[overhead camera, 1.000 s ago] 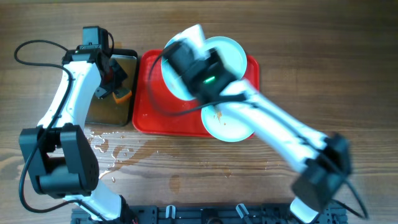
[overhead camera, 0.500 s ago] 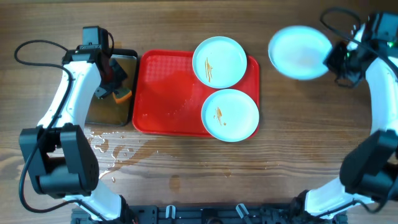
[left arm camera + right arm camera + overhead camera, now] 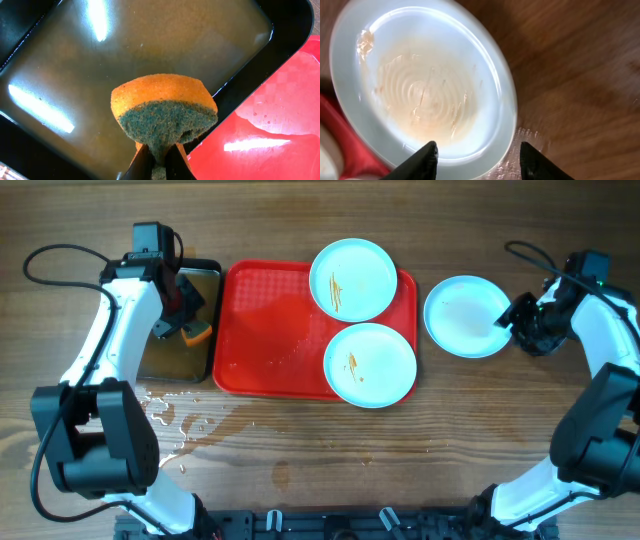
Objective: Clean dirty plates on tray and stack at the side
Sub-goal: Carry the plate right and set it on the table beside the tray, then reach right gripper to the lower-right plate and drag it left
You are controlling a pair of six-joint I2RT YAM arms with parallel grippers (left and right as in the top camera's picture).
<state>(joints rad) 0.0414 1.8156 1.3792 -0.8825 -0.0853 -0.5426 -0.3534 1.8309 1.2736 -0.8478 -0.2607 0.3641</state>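
Observation:
The red tray [image 3: 265, 330] holds two pale plates with orange-brown streaks, one at its far right corner [image 3: 352, 278] and one at its near right corner [image 3: 369, 364]. A third plate [image 3: 466, 316] lies on the wood to the right of the tray, smeared in the middle [image 3: 425, 85]. My right gripper [image 3: 510, 323] is at that plate's right rim, open, its fingers straddling the rim [image 3: 477, 160]. My left gripper [image 3: 183, 322] is shut on an orange and green sponge [image 3: 162, 105] above the black pan [image 3: 100, 60] of brownish water.
The black pan [image 3: 180, 360] sits just left of the tray. Water drops [image 3: 170, 415] are spread on the wood in front of the pan. A black rack [image 3: 330, 525] runs along the near edge. Cables loop at the far left and far right.
My right arm has swung a plate from over the tray to the table on the right, set it down and opened its jaws. The left arm has not moved.

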